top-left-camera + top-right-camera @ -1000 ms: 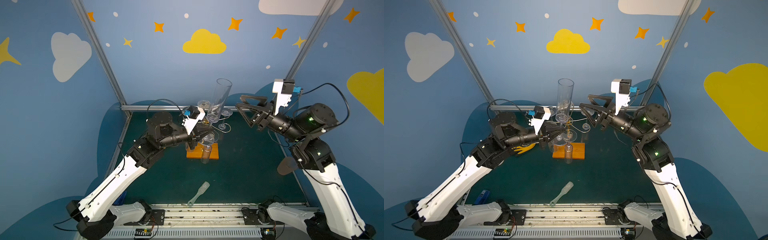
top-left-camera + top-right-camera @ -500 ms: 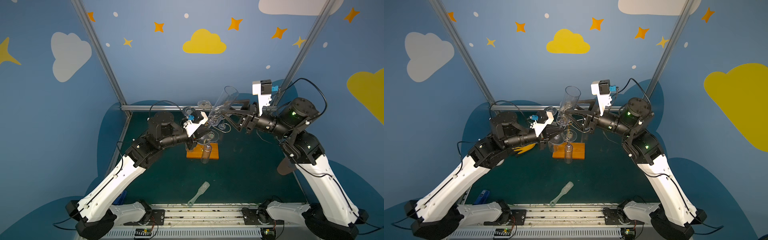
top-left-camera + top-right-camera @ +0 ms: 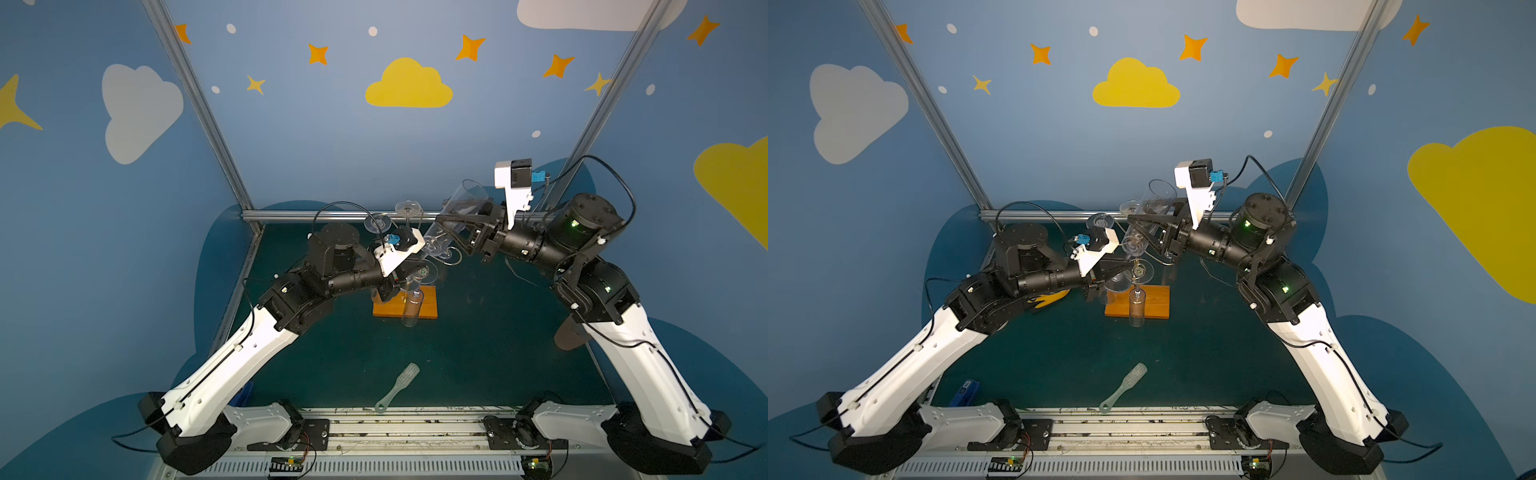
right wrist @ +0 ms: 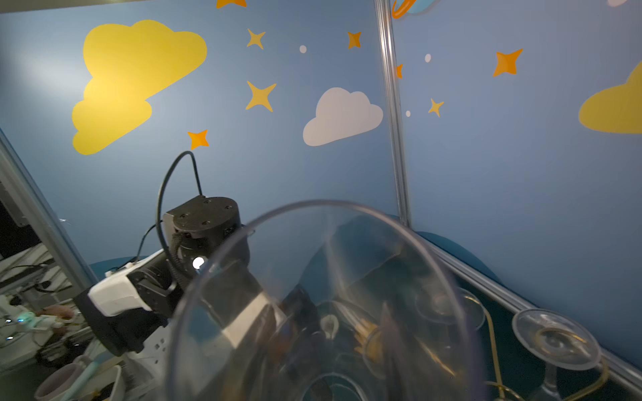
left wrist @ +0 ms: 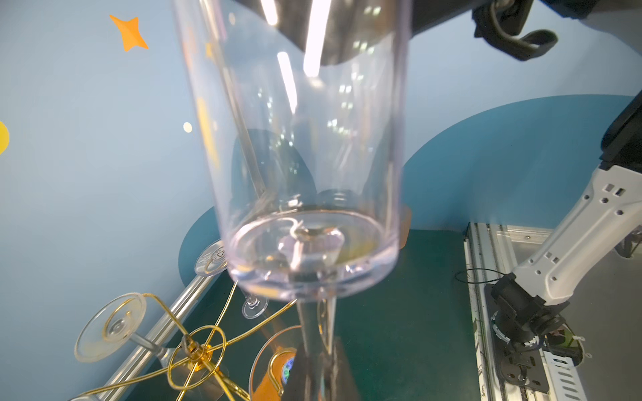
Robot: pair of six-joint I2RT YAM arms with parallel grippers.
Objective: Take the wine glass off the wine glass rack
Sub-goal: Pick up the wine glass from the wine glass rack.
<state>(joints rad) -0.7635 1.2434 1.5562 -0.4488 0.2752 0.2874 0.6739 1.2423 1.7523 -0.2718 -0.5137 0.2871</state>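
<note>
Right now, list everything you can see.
mat: one, dark green, covers the tabletop
rack: one, gold wire on orange base, middle of the mat
wine glass: one, clear, tilted above the rack
other glasses: several, clear, hanging on the rack
brush: one, pale see-through, front of the mat
small item: one, blue, mat's left edge
left gripper: one, black, shut on the wine glass's stem
right gripper: one, black, around its bowl; grip unclear

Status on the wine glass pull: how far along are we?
Done: one wine glass looks clear of the wine glass rack, bowl up, its stem pinched in the left gripper. In hand: the right gripper straddles the bowl; contact is unclear. Left: hand it over or set it down. Other glasses hang on the rack.
</note>
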